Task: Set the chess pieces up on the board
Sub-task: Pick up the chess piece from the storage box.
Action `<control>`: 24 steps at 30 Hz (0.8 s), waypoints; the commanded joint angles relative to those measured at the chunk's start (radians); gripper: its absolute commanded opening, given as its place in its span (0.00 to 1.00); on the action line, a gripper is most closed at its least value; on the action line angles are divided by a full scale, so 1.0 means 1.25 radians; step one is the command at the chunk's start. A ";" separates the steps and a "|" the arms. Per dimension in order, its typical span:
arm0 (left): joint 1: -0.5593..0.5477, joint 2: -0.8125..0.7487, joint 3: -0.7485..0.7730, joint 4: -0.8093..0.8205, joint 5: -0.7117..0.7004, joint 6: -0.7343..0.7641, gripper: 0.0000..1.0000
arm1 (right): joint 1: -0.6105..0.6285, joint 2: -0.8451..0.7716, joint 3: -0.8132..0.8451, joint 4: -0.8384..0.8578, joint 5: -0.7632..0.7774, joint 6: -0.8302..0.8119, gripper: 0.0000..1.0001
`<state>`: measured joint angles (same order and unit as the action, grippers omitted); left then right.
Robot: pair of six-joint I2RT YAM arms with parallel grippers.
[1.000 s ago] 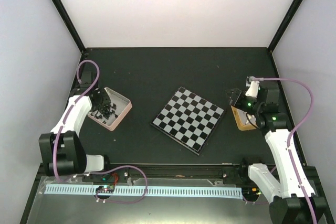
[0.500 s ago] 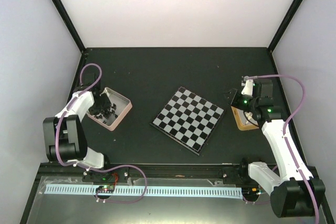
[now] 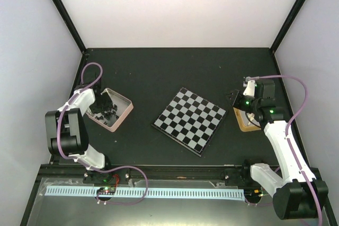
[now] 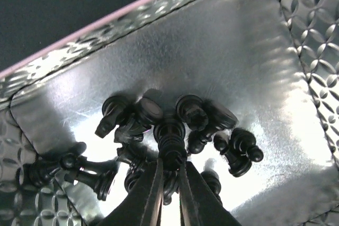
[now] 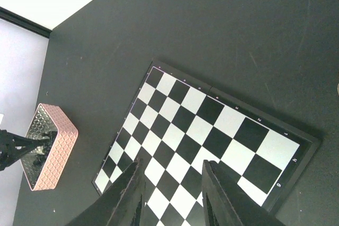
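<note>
The board (image 3: 189, 120) lies empty at the table's middle, turned like a diamond; it also shows in the right wrist view (image 5: 212, 146). Several black chess pieces (image 4: 201, 117) lie heaped in a pink-rimmed metal tin (image 3: 121, 114). My left gripper (image 3: 103, 104) reaches into that tin. In the left wrist view my left gripper (image 4: 170, 172) is shut on a black chess piece (image 4: 170, 144) that stands out from the heap. My right gripper (image 3: 235, 98) hovers just off the board's right corner. In the right wrist view it (image 5: 172, 162) is open and empty. No pale pieces show.
A tan tin (image 3: 244, 120) sits under the right arm, right of the board. The pink tin (image 5: 48, 152) shows at the left of the right wrist view. Black frame posts (image 3: 61, 11) and pale walls bound the dark table.
The left arm has swung its elbow back and to the right while its gripper stayed in the pink tin. The right gripper has lifted slightly and turned beside the board.
</note>
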<state>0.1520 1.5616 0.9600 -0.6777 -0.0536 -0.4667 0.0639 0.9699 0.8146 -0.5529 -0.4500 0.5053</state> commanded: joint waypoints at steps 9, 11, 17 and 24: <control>-0.009 -0.072 0.022 -0.022 0.004 0.011 0.04 | 0.005 -0.010 0.017 0.008 -0.003 -0.010 0.30; -0.017 -0.103 0.021 -0.033 0.006 0.018 0.04 | 0.004 -0.011 0.017 0.009 -0.004 -0.009 0.29; -0.021 -0.112 0.012 -0.036 -0.019 0.022 0.25 | 0.005 -0.013 0.011 0.015 -0.006 -0.004 0.30; -0.016 0.001 0.060 0.006 -0.024 -0.001 0.36 | 0.004 -0.006 0.012 0.019 -0.002 -0.003 0.30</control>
<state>0.1291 1.4952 0.9680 -0.6971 -0.0620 -0.4492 0.0662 0.9668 0.8146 -0.5526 -0.4500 0.5030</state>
